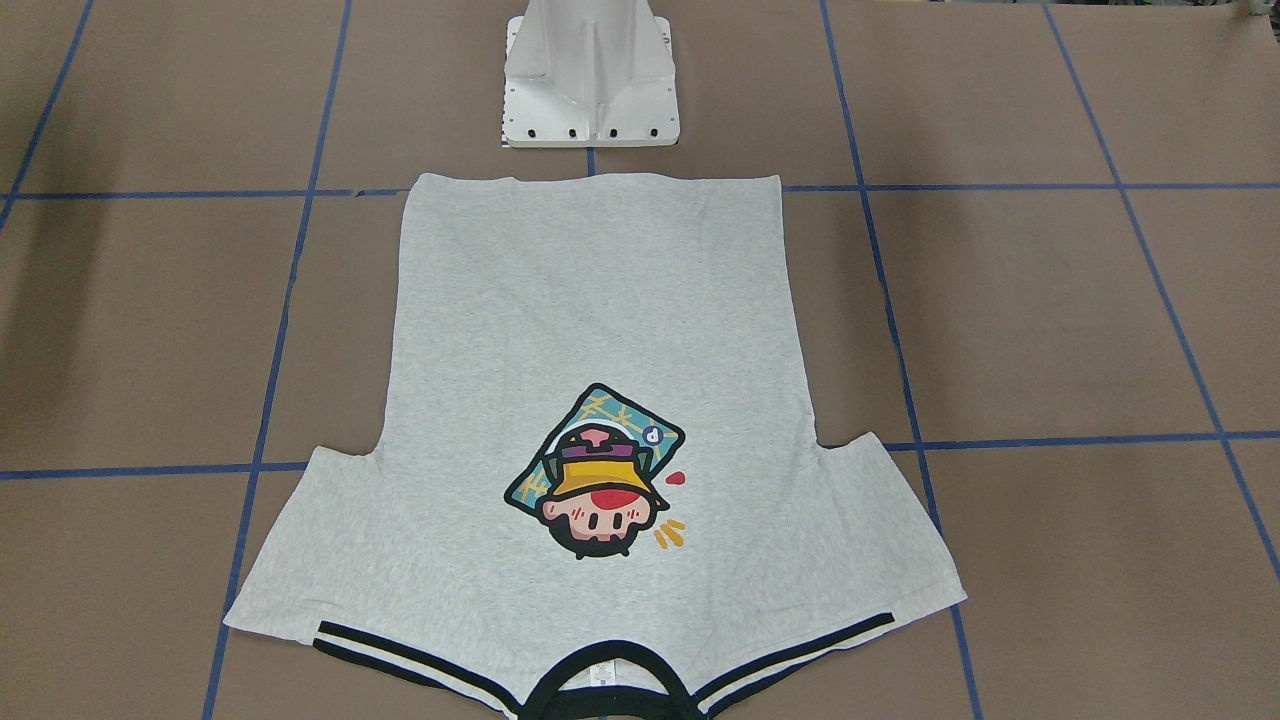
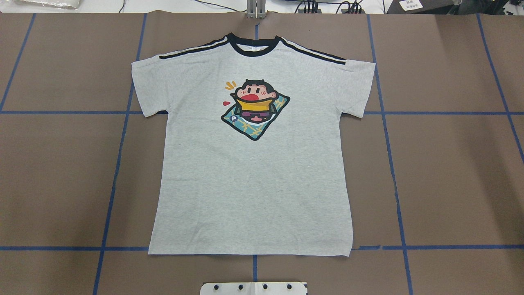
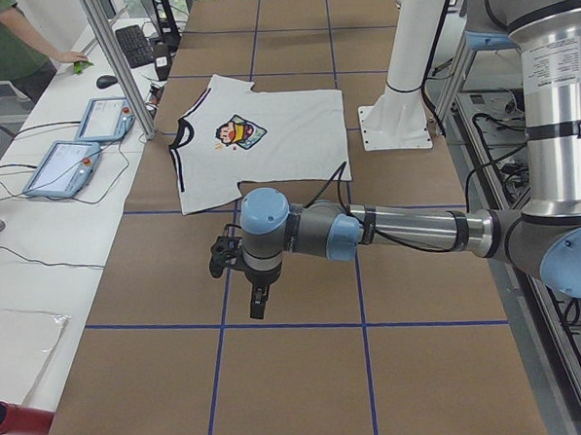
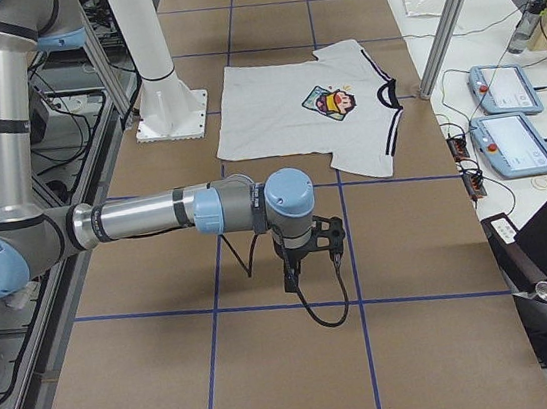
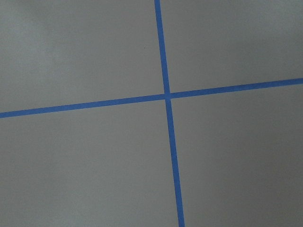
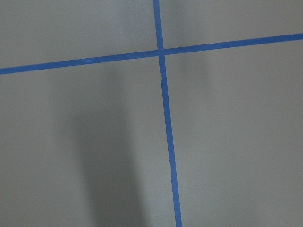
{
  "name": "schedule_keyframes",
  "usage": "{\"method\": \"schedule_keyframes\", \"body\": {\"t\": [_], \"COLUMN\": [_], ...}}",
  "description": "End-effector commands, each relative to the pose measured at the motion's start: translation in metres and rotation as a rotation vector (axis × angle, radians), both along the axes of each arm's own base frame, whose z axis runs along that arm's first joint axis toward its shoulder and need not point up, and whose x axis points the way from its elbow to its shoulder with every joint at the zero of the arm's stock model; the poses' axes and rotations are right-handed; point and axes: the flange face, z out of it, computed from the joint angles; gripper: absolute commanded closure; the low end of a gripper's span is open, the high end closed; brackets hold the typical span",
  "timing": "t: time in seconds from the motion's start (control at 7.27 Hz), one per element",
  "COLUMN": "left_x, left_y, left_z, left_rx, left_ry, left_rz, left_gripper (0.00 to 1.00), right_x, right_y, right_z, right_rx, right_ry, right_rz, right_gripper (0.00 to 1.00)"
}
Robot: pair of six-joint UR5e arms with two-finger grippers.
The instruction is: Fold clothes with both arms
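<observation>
The grey T-shirt point(image 2: 254, 184) lies flat and spread out, print side up, in the middle of the brown table. Its black neck band point(image 2: 254, 44) is at the far side from the robot and its hem is near the white pedestal point(image 1: 590, 75). It also shows in the front-facing view point(image 1: 600, 330). My left gripper point(image 3: 259, 302) hangs over bare table well off the shirt's left sleeve, seen only in the exterior left view. My right gripper point(image 4: 291, 278) hangs over bare table off the right sleeve, seen only in the exterior right view. I cannot tell whether either is open or shut.
Blue tape lines point(image 2: 118, 147) grid the brown table cover. Both wrist views show only a tape crossing point(image 5: 166, 96) on the table. Tablets point(image 3: 64, 166) and cables lie on the white bench beyond the far edge. A person point(image 3: 8, 37) stands there.
</observation>
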Motion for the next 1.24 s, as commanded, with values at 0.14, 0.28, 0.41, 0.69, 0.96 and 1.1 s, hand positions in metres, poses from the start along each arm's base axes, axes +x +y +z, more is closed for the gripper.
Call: {"method": "schedule_keyframes", "body": {"t": [0.14,0.28,0.41,0.69,0.96,1.1], "left_x": [0.001,0.001,0.002,0.012,0.016,0.018], "left_y": [0.000,-0.003,-0.013,-0.030,-0.049,-0.070], "left_z": [0.000,-0.002,-0.013,-0.050,-0.054,-0.067], "left_rx": [0.001,0.007,0.023,0.092,0.142,0.171], "left_ry": [0.001,-0.001,0.005,0.141,0.142,0.141], "left_rz": [0.003,0.001,-0.002,0.030,0.039,0.043], "left_gripper": [0.00,0.00,0.00,0.00,0.00,0.00], "right_x": [0.000,-0.001,-0.014,-0.068,-0.149,-0.173], "right_y": [-0.004,-0.010,-0.034,-0.090,-0.164,-0.192], "right_z": [-0.007,-0.013,-0.032,-0.092,-0.165,-0.175], "right_rx": [0.000,0.018,0.067,0.166,0.240,0.248], "right_ry": [0.000,0.000,0.003,-0.007,-0.033,-0.041], "right_rz": [0.012,0.011,-0.018,-0.081,-0.145,-0.169], "right_gripper": [0.00,0.00,0.00,0.00,0.00,0.00]}}
